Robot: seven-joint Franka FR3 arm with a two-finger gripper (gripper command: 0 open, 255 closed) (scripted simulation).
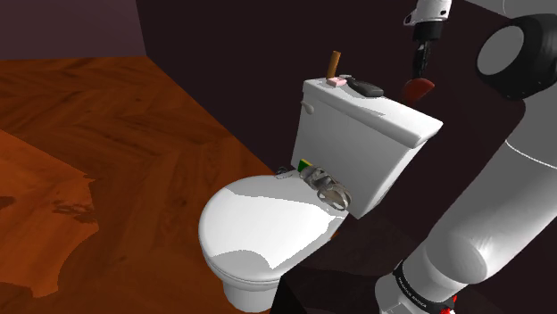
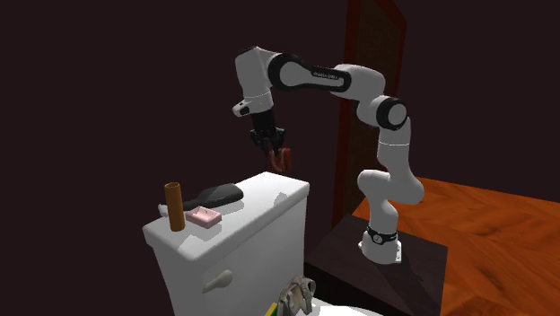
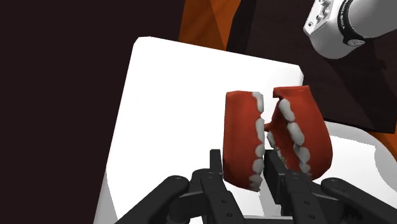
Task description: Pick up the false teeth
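The false teeth [image 3: 245,140], two red gum halves lined with white teeth, are clasped between the black fingers of my gripper [image 3: 247,168]. One half sits between the fingers and the other sticks out beside them. In the shoulder view the gripper [image 1: 418,75] hangs above the right end of the white toilet tank lid [image 1: 393,116], with the red teeth [image 1: 418,89] at its tip, clear of the lid. The second exterior view shows the gripper [image 2: 275,149] and the teeth [image 2: 282,160] a little above the lid [image 2: 269,197].
A brown cylinder [image 1: 335,63], a pink block [image 1: 337,81] and a black object [image 1: 366,88] lie on the lid's other end. A metallic object [image 1: 328,189] and a green-yellow item [image 1: 305,165] sit behind the toilet seat [image 1: 259,223]. Wooden floor [image 1: 107,134] spreads beyond.
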